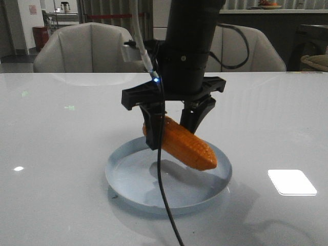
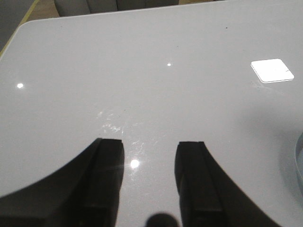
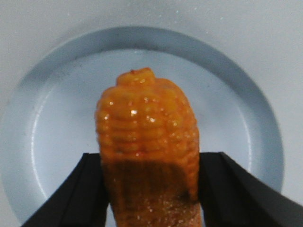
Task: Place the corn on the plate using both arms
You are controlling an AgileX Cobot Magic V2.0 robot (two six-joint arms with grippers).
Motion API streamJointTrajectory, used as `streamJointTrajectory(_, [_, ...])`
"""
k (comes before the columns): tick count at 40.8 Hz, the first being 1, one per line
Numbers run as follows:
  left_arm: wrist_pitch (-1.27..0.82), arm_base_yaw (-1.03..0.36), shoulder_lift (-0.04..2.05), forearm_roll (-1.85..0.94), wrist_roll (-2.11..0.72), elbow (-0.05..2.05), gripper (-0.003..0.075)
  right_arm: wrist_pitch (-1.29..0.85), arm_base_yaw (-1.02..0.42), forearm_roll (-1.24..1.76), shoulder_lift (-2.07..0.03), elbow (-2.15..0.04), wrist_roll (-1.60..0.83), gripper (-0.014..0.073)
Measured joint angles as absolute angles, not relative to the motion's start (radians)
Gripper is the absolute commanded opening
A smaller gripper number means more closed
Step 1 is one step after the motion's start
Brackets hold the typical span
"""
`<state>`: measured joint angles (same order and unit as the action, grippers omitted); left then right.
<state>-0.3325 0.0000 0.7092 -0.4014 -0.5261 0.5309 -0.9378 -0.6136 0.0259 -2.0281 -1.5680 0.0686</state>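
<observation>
Seen from the front: right gripper (image 1: 174, 125) hanging over the pale blue plate (image 1: 123, 184), fingers (image 1: 154, 130) clenched on the thick end of the orange corn (image 1: 187, 146). Corn tilted, tapered tip pointing down toward the plate's far right side, low over it — touching or just clear, impossible to tell. Plate resting on a glossy white counter (image 1: 56, 143), a dark cable (image 1: 164, 195) trailing across its front.

From the right wrist: corn (image 3: 147, 123) pinched between two dark fingers (image 3: 80, 189), plate (image 3: 47, 142) directly beneath, filling the view.

From the left wrist: left gripper (image 2: 149, 165) empty, fingers (image 2: 106, 175) spread apart over bare counter (image 2: 142, 71), only a sliver of plate rim (image 2: 299, 156) at the edge.

Likely risks: letting go at this tilt could send the rounded, glossy cob rolling or bouncing toward the low rim and off. Pressing lower might tip or shove the light plate.
</observation>
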Motion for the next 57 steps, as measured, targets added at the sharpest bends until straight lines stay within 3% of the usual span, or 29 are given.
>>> streamJointTrajectory(4, [-0.332,0.0,0.709,-0.401,-0.526,0.531,0.0333,-0.944,-0.618,0.026,-2.054,-1.568,0.07,0.0325])
streamJointTrajectory(9, [-0.332,0.0,0.709,-0.401,-0.526,0.531,0.0333,-0.944,-0.618,0.026,-2.061,-1.568,0.07,0.0502])
streamJointTrajectory(13, [-0.332,0.0,0.709,-0.401,-0.526,0.531,0.0333,-0.938,-0.618,0.026,-2.061,-1.568,0.07,0.0587])
streamJointTrajectory(32, [-0.335,0.0,0.709,-0.401,-0.526,0.531,0.0333,-0.983,-0.607,0.026,-1.993,-1.641,0.081,0.0582])
streamJointTrajectory(57, [-0.337,0.0,0.709,-0.401,-0.526,0.531,0.0333,-1.007,-0.362,-0.065,-1.412,-1.618,0.085,0.0582])
